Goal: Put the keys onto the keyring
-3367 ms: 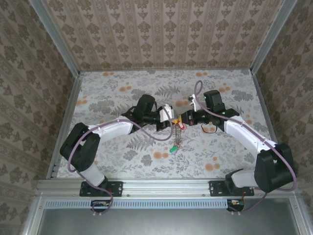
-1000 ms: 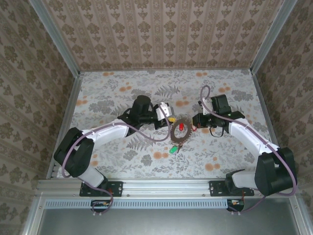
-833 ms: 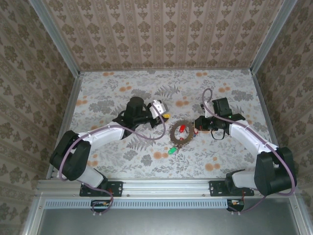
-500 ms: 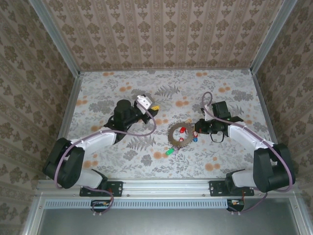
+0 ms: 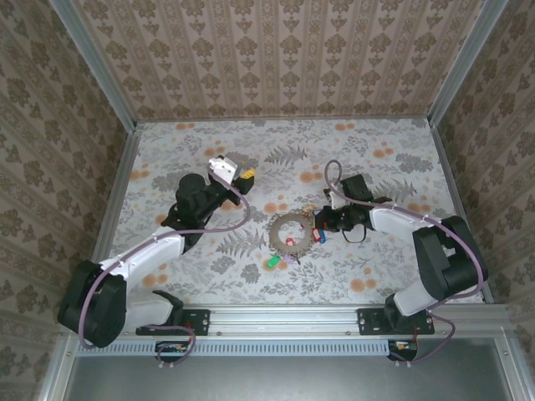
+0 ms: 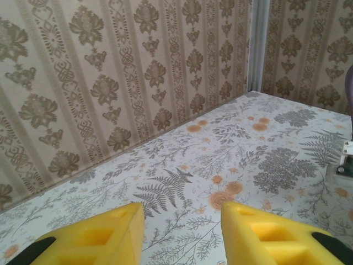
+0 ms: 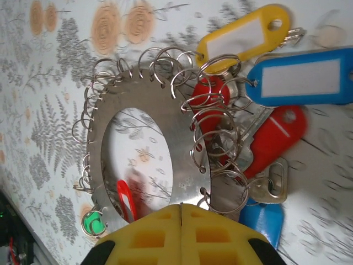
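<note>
Right gripper [image 7: 182, 212] is pads together, no gap, sitting over the near rim of the keyring [image 7: 177, 132]. From the wrist cam I can't tell if it's pinching the thin plate or just resting above it. Keyring lies flat on the table [image 5: 393, 259].

The keys [image 7: 268, 186] are bunched against the keyring's right rim, the side my right arm comes in from. Red tag [image 7: 278, 135] and blue tag [image 7: 300, 77] fan outward from that rim, long axes pointing roughly away from the plate, with the yellow tag [image 7: 242, 36] just beside them. All of it is tangled in the split rings [image 7: 212, 138]; can't tell which are actually threaded.

Left gripper [image 6: 182, 221] is part open with nothing between its fingers. It's up and left of the keyring, well apart from it, aimed at the back wall [image 6: 110, 72].

So the right arm is nearer by far, and I'd give it the next pick, approaching from the keyring's right. The table is flat with a busy floral print and the thin metal lies flush, so it'll be hard to get under. Walls stand well back from the keyring on every side
</note>
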Tool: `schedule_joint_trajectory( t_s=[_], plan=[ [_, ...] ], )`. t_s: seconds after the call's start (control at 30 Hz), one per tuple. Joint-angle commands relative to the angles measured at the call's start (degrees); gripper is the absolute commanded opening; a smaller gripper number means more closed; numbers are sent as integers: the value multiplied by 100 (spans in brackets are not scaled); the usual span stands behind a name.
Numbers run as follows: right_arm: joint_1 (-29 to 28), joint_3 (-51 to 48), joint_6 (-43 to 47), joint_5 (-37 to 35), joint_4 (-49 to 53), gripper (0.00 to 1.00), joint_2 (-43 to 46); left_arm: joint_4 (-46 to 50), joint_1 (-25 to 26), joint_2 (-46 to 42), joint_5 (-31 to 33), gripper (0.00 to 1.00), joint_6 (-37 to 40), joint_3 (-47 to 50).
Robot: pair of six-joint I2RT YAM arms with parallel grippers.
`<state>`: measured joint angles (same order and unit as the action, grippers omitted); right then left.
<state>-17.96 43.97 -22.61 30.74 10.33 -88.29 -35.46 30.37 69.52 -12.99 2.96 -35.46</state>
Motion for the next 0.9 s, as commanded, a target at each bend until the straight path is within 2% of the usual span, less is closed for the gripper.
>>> schedule_joint_trajectory(
  t_s=[0.0,0.2,0.33,0.37,0.47,0.53,0.67,0.77,0.87],
  plan=[
    [-47,309,-100,104,-140,0,-113,165,-57,-223,130,41,-199,101],
    [-24,419,603,-789,964,0,-83,368,-86,-449,240,43,-107,201],
    [52,477,646,-1228,1216,6,-135,381,-117,-500,237,44,-83,261],
    [59,516,617,-1436,1274,9,-151,393,-119,-509,224,44,-84,269],
    [59,777,613,-2141,1602,27,-269,454,-132,-595,274,44,-79,277],
    [65,914,681,-2743,1788,29,-351,502,-139,-659,336,45,-55,302],
    [209,880,784,-2902,1698,29,-325,606,-188,-838,495,48,-1,385],
    [211,538,728,-2840,1147,32,167,733,-207,-959,635,51,37,455],
    [208,150,607,-3328,566,35,822,906,-218,-1066,763,57,61,494]
  ],
)
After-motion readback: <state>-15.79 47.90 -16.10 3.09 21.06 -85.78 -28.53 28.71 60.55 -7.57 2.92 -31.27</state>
